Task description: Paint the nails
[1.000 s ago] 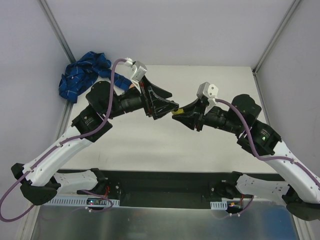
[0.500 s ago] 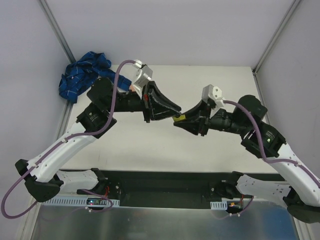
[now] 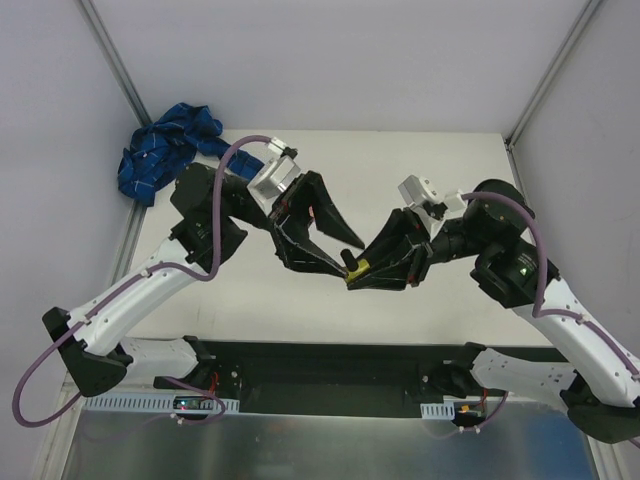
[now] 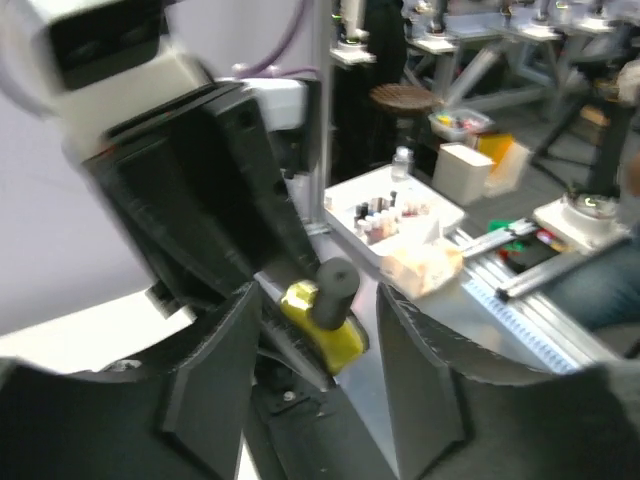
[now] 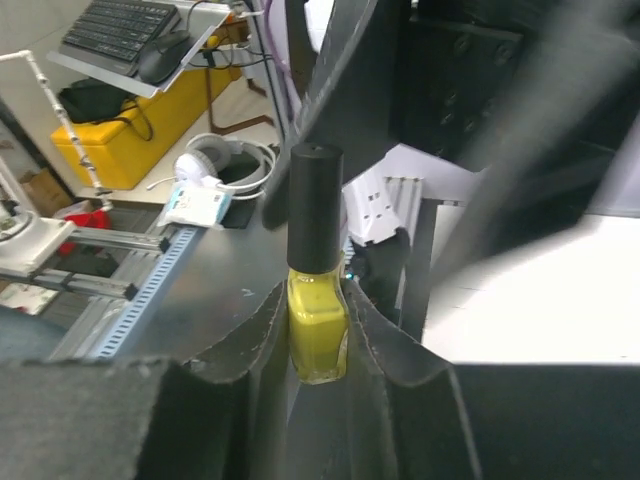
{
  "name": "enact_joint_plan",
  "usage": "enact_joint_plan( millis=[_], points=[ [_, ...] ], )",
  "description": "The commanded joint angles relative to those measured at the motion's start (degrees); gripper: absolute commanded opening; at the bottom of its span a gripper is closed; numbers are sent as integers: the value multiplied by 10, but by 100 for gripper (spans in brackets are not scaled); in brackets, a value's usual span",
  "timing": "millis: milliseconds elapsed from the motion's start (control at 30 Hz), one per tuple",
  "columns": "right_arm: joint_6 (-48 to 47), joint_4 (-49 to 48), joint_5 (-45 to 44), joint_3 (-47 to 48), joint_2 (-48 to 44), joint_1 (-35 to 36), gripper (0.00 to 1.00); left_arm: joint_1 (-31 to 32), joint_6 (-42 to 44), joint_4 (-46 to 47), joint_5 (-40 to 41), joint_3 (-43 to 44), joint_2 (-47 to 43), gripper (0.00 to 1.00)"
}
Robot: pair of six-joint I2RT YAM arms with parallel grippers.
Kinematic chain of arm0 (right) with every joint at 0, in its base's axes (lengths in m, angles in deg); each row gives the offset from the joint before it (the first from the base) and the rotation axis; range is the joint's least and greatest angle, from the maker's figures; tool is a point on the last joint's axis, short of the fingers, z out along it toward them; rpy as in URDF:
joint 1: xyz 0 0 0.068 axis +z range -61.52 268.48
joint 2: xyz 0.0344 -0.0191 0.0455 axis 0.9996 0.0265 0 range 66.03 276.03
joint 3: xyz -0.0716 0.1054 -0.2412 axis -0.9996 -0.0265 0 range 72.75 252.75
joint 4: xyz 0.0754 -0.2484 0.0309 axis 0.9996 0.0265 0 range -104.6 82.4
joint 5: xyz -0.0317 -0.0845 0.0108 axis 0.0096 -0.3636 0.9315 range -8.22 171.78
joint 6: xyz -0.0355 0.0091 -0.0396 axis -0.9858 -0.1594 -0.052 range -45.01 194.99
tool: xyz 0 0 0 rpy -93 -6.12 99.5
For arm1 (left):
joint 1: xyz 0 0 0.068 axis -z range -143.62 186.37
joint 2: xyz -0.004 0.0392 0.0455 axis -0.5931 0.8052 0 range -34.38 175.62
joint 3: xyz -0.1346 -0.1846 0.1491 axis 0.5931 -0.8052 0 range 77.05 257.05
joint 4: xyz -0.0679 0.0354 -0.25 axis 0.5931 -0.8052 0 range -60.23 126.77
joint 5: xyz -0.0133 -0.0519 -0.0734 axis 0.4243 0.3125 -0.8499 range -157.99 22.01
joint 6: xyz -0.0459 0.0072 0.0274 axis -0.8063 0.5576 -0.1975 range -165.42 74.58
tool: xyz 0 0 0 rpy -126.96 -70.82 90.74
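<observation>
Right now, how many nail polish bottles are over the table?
1. The yellow polish bottle is clamped in the right claw, its black cap facing the open left claw. The arms could hide others.

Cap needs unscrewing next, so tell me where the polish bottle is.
The yellow polish bottle is clamped in the right hand, over the middle of the table in the top view, with the open left hand right at its black cap.

Right hand (image 3: 352, 279) with yellow bottle (image 3: 358, 267), left hand (image 3: 352, 256) alongside.
</observation>
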Motion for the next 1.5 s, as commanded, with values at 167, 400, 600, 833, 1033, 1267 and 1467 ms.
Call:
enact_joint_plan(
  millis=[167, 400, 600, 833, 1033, 1267, 1467],
  points=[
    [-143, 131, -229, 60, -26, -6, 0, -5, 160, -309, 372, -9, -136, 76],
    [-163, 151, -404, 61, -9, 0, 0, -5, 100, -341, 507, -5, -125, 76],
    [-168, 147, -467, 58, 0, 16, 0, -5, 84, -370, 539, 36, -70, 73],
    [-168, 150, -486, 57, 5, 24, 0, -4, 74, -373, 541, 51, -37, 68],
    [-169, 150, -488, 62, 14, 31, 0, -1, 70, -373, 539, 60, -22, 64],
    [-165, 147, -487, 64, 14, 37, 0, 1, 66, -373, 517, 62, -11, 40],
    [-155, 121, -390, 54, -3, 21, 0, -15, 118, -358, 245, 55, 4, 0]
  ],
)
